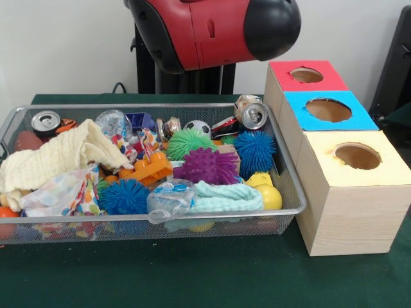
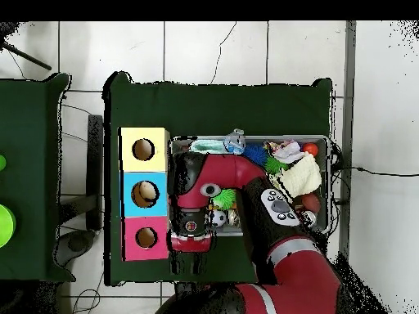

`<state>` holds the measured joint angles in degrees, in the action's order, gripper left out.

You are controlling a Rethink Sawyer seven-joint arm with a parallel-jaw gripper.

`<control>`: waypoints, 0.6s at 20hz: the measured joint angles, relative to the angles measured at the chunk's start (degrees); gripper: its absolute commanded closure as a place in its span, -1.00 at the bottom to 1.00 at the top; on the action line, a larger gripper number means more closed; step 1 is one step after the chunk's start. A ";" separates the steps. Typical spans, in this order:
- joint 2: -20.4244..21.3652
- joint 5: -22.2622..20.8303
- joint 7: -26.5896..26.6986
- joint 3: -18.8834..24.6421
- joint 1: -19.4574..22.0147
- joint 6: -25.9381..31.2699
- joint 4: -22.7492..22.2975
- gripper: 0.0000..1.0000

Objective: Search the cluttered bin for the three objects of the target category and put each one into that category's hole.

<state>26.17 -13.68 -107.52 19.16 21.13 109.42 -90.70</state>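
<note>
The cluttered bin (image 1: 160, 107) is a wide silver wire-mesh basket on the green table, also in the overhead view (image 2: 326, 176). It holds cans (image 1: 46, 120), spiky balls (image 1: 207, 165), cloths (image 1: 61, 154), a crushed plastic bottle (image 1: 169, 199) and small toys. Three boxes with holes stand beside it: red top (image 1: 305, 76), blue top (image 1: 327, 110), yellow top (image 1: 356, 157). In the overhead view my arm (image 2: 204, 176) bends over the bin's box-side end. My gripper (image 2: 189, 263) is a dark shape past the bin's edge, next to the red box (image 2: 146, 238).
In the front view only a thick red and black arm link (image 1: 212, 29) shows, high above the bin. Something pale shows in the blue box's hole (image 2: 145, 194). A second green table (image 2: 29, 176) with green objects stands beside this one.
</note>
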 measured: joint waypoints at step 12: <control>0.37 -0.31 0.00 -1.43 -0.12 -1.92 -0.01 -1.00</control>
<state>26.54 -13.98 -107.52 17.73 21.01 107.50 -90.70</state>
